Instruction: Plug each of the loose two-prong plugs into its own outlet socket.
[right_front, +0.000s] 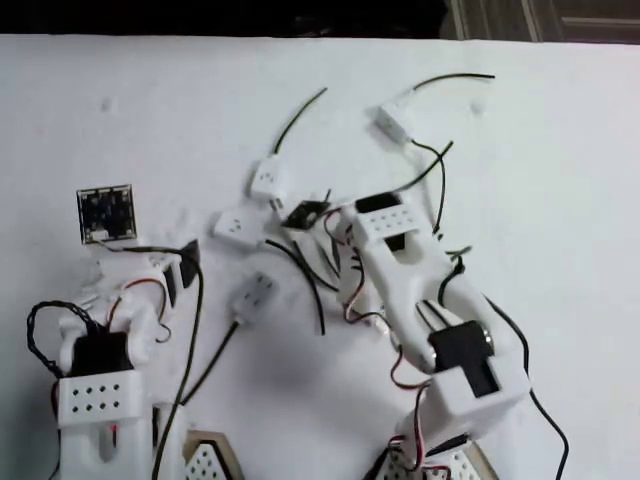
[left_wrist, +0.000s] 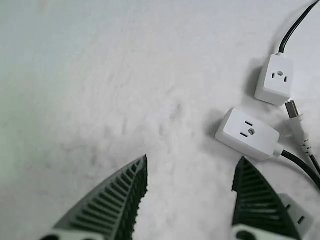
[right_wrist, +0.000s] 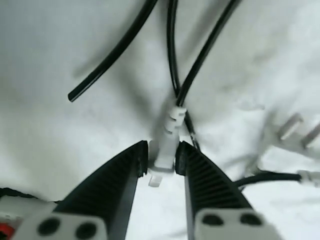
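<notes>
Plug (right_wrist: 170, 125) clamped in right gripper (right_wrist: 161, 153), cords (right_wrist: 202, 60) crowding close around.

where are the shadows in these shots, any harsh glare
High view: soft shadow under the right arm on the table, no harsh glare. Left wrist view: faint shadows hug the outlet sockets. Right wrist view: black cords cast broad soft shadows near the plug.

White table (right_front: 580, 180), dark strip (right_front: 200, 15) beyond its far edge

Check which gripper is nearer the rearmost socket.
Right. The right gripper, shut on a plug, sits in front of the far socket; the open left gripper sits farther, past two other sockets.
</notes>
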